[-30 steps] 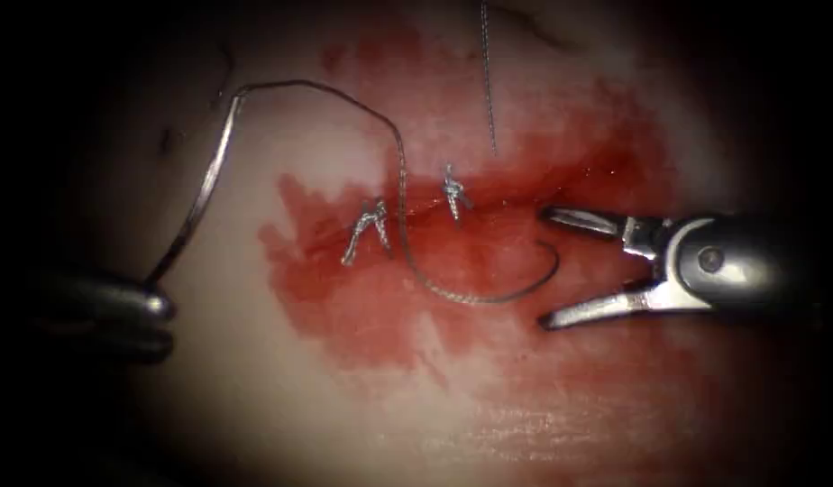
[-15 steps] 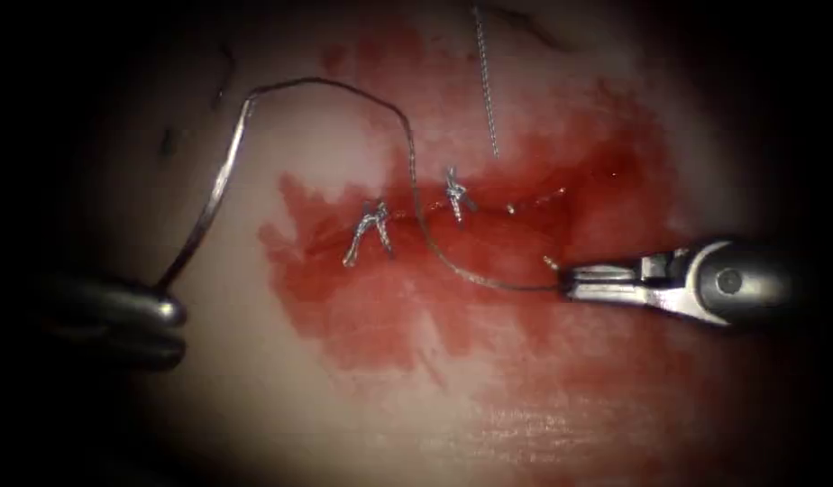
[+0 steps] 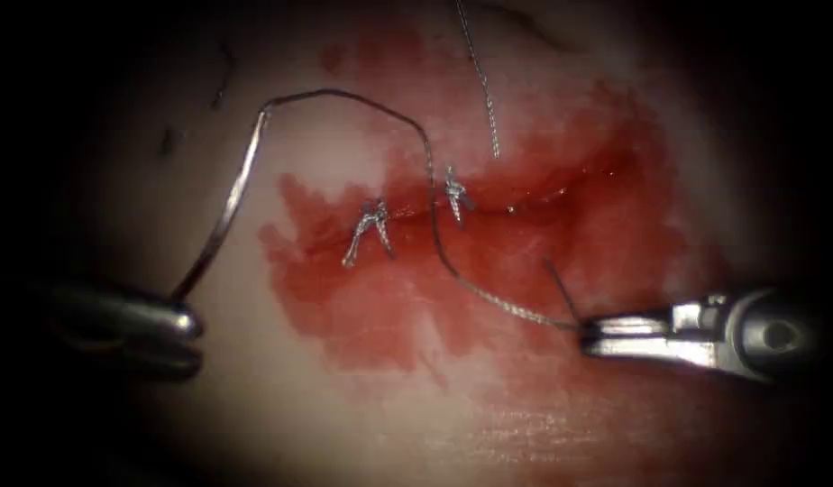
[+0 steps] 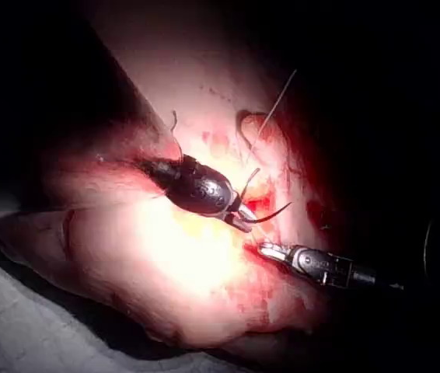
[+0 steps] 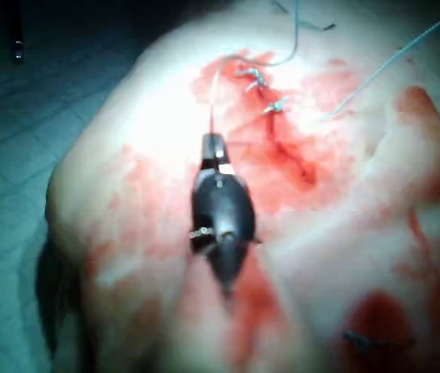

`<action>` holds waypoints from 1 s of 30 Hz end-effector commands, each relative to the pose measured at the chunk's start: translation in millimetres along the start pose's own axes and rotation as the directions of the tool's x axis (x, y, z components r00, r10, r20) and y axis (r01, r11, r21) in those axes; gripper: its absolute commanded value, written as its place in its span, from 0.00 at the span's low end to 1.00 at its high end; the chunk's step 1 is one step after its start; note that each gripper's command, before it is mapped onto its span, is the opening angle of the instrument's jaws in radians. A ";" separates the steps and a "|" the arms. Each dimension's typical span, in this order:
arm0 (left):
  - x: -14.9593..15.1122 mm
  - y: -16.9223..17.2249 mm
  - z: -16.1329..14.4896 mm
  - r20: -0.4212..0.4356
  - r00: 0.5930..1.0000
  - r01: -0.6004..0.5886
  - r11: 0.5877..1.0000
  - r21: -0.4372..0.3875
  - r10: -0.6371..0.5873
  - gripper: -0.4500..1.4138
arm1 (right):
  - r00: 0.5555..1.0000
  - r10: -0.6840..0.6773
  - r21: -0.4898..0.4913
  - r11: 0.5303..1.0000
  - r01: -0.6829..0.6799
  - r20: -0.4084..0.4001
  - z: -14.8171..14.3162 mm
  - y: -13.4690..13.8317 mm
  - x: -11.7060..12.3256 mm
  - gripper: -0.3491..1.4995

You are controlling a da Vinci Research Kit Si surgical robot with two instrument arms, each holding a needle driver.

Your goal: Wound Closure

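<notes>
My left tool [image 3: 195, 335] sits at the lower left, left of the cut, jaws shut on one end of the curved needle [image 3: 225, 209]. The needle is out of the tissue [image 3: 281, 406] and arcs up over it. From the needle's upper end the thread [image 3: 362, 101] runs right, passes over the cut [image 3: 525, 200] between two knotted stitches [image 3: 370, 230] [image 3: 453, 192], then slants down-right. My right tool [image 3: 586, 335] is shut on that thread near where it leaves the tissue. The right wrist view shows those jaws [image 5: 214, 144] pinching the thread [image 5: 212, 109]. The left wrist view shows the left tool [image 4: 242, 219] with the needle [image 4: 273, 215].
A loose length of thread [image 3: 481, 86] hangs in from the top above the cut. Red fluid [image 3: 362, 316] spreads widely around and below the cut. A short dark stretch of thread runs from the right jaws up to where it leaves the tissue.
The right jaws shut on the thread near where it leaves the tissue, then moved down and right, drawing the loop out straight. The left tool with the needle drifted slightly right.
</notes>
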 end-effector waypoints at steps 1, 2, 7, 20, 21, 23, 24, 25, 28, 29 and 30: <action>-0.5 -0.5 0.6 0.001 1.000 -0.003 1.000 -0.002 0.003 0.05 | 1.000 -0.001 0.003 1.000 0.001 -0.002 0.8 -0.2 -0.3 0.00; -0.5 -0.4 0.6 0.002 1.000 0.002 1.000 -0.002 -0.002 0.05 | 1.000 -0.002 0.008 1.000 0.002 0.002 0.7 -0.5 -0.2 0.00; -0.6 -0.4 0.7 0.002 1.000 0.001 1.000 -0.002 -0.001 0.05 | 1.000 -0.006 0.027 1.000 0.005 0.010 0.2 -1.9 0.3 0.00; -0.9 -0.2 1.0 0.007 1.000 -0.002 1.000 -0.009 0.002 0.05 | 1.000 -0.013 0.066 0.998 0.012 0.022 -0.3 -5.3 1.6 0.00; -0.9 -0.1 1.1 0.007 1.000 -0.002 1.000 -0.009 0.002 0.05 | 1.000 -0.013 0.069 0.998 0.012 0.024 -0.4 -5.5 1.7 0.00; -0.9 -0.1 1.1 0.006 1.000 -0.002 1.000 -0.013 0.002 0.05 | 1.000 -0.013 0.074 0.997 0.011 0.028 -0.6 -6.0 2.0 0.00; -0.9 -0.1 1.1 0.006 1.000 -0.002 1.000 -0.013 0.002 0.05 | 0.999 -0.013 0.077 0.997 0.010 0.030 -0.8 -6.5 2.3 0.00; -0.9 -0.1 1.1 0.006 1.000 -0.002 1.000 -0.013 0.002 0.05 | 1.000 -0.012 0.080 0.997 0.009 0.029 -0.8 -6.6 2.5 0.00; -0.8 0.0 1.0 0.010 1.000 -0.001 1.000 -0.021 0.001 0.05 | 1.000 -0.005 0.087 0.996 0.003 0.027 -0.6 -6.7 3.3 0.00; -0.8 0.0 1.0 0.010 1.000 -0.001 1.000 -0.021 0.001 0.05 | 1.000 -0.005 0.087 0.996 0.003 0.027 -0.6 -6.7 3.3 0.00; -0.8 0.0 0.9 0.010 1.000 -0.001 1.000 -0.022 0.001 0.05 | 1.000 -0.004 0.089 0.996 0.002 0.025 -0.5 -6.6 3.3 0.10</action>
